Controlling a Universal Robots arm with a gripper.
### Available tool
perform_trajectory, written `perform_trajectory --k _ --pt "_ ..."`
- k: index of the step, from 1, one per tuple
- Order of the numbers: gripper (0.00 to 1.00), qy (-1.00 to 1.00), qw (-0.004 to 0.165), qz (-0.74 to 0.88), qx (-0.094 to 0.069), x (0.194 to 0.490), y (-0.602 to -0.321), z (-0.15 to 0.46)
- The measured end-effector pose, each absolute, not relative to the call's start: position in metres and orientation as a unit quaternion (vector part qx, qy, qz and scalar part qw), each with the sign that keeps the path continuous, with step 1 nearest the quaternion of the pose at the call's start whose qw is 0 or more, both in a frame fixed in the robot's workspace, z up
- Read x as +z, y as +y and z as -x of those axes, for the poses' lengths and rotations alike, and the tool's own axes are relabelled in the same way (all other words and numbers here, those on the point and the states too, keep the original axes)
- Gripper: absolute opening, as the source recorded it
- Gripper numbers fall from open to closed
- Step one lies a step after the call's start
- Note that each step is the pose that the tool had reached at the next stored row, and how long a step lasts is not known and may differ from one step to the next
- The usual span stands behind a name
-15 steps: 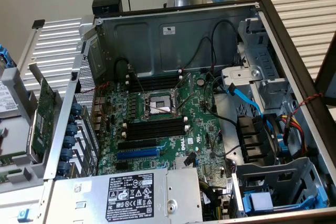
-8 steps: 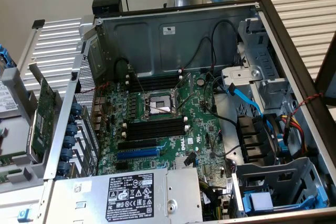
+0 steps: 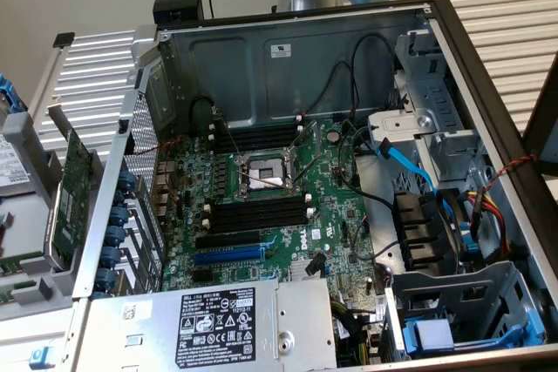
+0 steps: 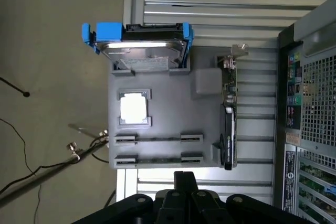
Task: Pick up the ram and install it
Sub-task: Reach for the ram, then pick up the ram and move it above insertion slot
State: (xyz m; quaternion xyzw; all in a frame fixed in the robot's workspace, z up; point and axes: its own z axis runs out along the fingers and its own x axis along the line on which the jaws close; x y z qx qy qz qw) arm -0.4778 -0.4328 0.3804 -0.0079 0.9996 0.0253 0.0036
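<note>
Wrist view shows the black two-finger gripper clenched and empty over one edge of the flat grey plastic tray, where the long thin ram probably stands on edge between slotted holders, ready for pinching.

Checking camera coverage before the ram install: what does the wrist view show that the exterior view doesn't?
Wrist view: the shut claw, and a processor chip lying on the gray tray. Exterior view: the motherboard, its black memory slots, the power supply. Both: the gray tray, the hard drive in its blue bracket, the green expansion card, the computer case.
</note>
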Motion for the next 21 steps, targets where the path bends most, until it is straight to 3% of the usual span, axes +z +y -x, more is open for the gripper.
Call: perform_trajectory --k 21 --pt "0.11 0.996 0.002 0.088 0.025 0.3802 -0.4302 0.4792"
